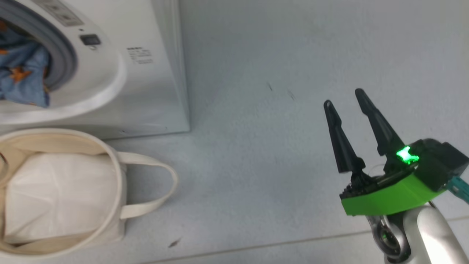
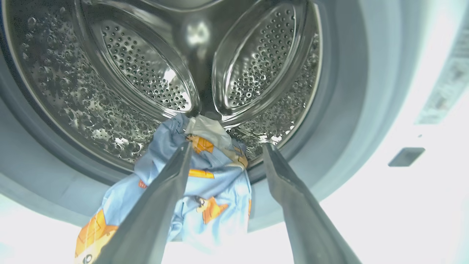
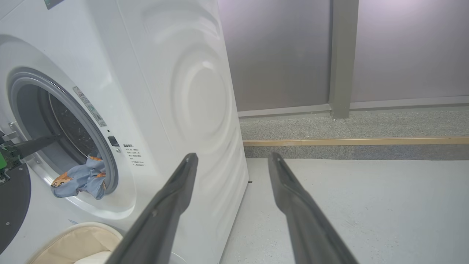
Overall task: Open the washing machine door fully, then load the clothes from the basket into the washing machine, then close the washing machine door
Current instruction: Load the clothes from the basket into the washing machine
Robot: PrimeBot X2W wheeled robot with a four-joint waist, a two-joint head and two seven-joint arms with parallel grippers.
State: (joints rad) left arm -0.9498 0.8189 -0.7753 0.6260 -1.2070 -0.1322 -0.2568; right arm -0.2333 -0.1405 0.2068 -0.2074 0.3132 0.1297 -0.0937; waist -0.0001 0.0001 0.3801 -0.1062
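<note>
Two claws stand spread wide, and neither grips anything that we can see. Our left claw (image 2: pixel 227 146) points into the steel drum (image 2: pixel 139 73) of the washing machine (image 1: pixel 154 91). The blue clothes (image 2: pixel 216 183) with orange figures lie bunched just behind its fingers, and we cannot tell whether cloth and fingers touch. The clothes drape over the grey door seal (image 2: pixel 340 110) at six o'clock of the opening, partly inside the drum and partly hanging out. From the head view we find the washing machine at ten o'clock. The basket (image 1: pixel 116 183) sits on the floor (image 1: pixel 274 146) at eight o'clock, just in front of the machine, its white pad (image 1: pixel 55 190) showing inside. Our right claw (image 1: pixel 343 98) hangs at four o'clock over the floor, well apart from both.
</note>
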